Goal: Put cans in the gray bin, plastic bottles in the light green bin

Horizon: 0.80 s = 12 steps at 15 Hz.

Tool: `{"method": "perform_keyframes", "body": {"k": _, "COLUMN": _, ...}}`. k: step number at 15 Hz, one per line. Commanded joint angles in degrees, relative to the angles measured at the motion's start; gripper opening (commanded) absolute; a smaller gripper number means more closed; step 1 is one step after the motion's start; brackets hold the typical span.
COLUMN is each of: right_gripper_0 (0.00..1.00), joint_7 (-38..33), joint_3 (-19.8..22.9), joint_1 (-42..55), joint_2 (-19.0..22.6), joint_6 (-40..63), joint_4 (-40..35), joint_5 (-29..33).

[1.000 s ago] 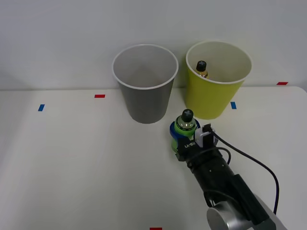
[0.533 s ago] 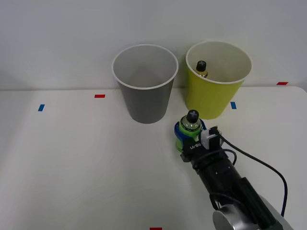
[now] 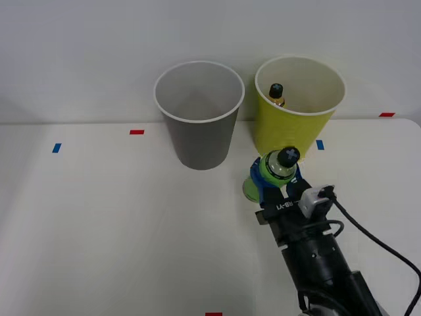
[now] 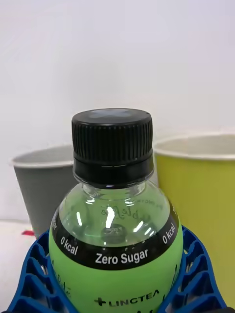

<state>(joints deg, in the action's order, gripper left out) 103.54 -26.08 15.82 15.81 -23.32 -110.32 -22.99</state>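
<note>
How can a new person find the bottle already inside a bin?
Two tall bins stand side by side at the table's far edge. Look into the yellow-green bin, not the gray bin. The bottle there has an amber neck and a black cap.

We saw a white table (image 3: pixel 99 217), gray bin (image 3: pixel 199 115) and light green bin (image 3: pixel 296 112) standing on it beyond the right gripper (image 3: pixel 276 186), small red and blue tape marks (image 3: pixel 137 131) scattered across its surface.

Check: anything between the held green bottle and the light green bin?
Nothing visible. The right gripper holds the green bottle just in front of the light green bin; the gray bin stands off to the left. An amber-necked bottle already sits inside.
</note>
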Motion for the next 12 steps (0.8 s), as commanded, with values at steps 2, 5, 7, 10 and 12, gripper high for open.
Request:
{"method": "perform_keyframes", "body": {"k": 2, "right_gripper_0": 0.0, "joint_7": -0.8, "joint_3": 3.75, "joint_1": 6.5, "joint_2": 2.83, "joint_6": 4.25, "joint_4": -12.9, "joint_5": -7.86}}
{"method": "perform_keyframes", "body": {"k": 5, "right_gripper_0": 0.0, "joint_7": -0.89, "joint_3": 5.69, "joint_1": 5.71, "joint_2": 3.27, "joint_6": 4.25, "joint_4": -16.59, "joint_5": -15.07}}
{"method": "perform_keyframes", "body": {"k": 7, "right_gripper_0": 0.0, "joint_7": -0.8, "joint_3": 7.01, "joint_1": 2.64, "joint_2": 3.18, "joint_6": 4.25, "joint_4": -17.47, "joint_5": -20.08}}
{"method": "perform_keyframes", "body": {"k": 10, "right_gripper_0": 0.0, "joint_7": -0.89, "joint_3": 11.05, "joint_1": -2.99, "joint_2": 2.65, "joint_6": 8.99, "joint_4": -17.91, "joint_5": -25.09}}
{"method": "perform_keyframes", "body": {"k": 12, "right_gripper_0": 0.0, "joint_7": -0.71, "joint_3": 13.95, "joint_1": -6.42, "joint_2": 1.95, "joint_6": 12.51, "joint_4": -17.91, "joint_5": -28.51}}
